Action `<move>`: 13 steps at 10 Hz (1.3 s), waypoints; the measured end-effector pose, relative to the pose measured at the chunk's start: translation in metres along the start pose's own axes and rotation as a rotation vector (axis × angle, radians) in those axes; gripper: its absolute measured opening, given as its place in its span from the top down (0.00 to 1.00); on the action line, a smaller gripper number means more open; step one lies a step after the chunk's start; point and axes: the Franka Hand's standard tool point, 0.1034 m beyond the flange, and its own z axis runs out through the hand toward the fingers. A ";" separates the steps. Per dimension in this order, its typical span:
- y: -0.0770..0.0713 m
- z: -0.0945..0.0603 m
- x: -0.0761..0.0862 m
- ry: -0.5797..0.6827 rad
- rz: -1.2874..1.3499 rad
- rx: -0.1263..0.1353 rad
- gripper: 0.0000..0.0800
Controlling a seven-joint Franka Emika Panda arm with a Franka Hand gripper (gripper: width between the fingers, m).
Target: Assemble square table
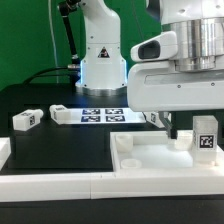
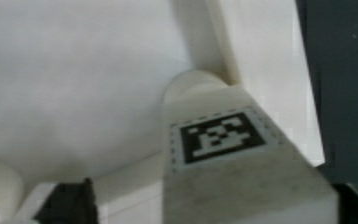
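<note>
Fingers [image 1: 171, 125]: gripping or free, we cannot tell.
Tabletop [image 1: 150, 158]: below the fingers, one leg [image 1: 206, 141] upright on it, just beside them.
Remaining: three legs [image 1: 26, 120] [image 1: 60, 113] loose, well away (most work ahead, we judge).

Rimmed white tray top [image 1: 150, 160] is sitting by the table's [image 1: 60, 150] front edge, with a tagged leg [image 1: 207, 138] standing upright at its corner.

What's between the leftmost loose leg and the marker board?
Another loose leg, seen in the exterior view; it sits between the leftmost leg and the marker board.
</note>
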 end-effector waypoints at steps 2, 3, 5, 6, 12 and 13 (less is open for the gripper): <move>0.000 0.000 0.000 -0.001 0.102 0.002 0.64; -0.001 0.000 -0.001 -0.001 0.161 0.002 0.64; -0.001 0.001 -0.001 -0.002 0.305 0.001 0.64; -0.002 0.001 -0.003 -0.003 0.459 -0.004 0.64; -0.008 0.003 -0.006 -0.028 1.399 0.045 0.64; -0.008 0.003 -0.006 -0.028 1.376 0.045 0.51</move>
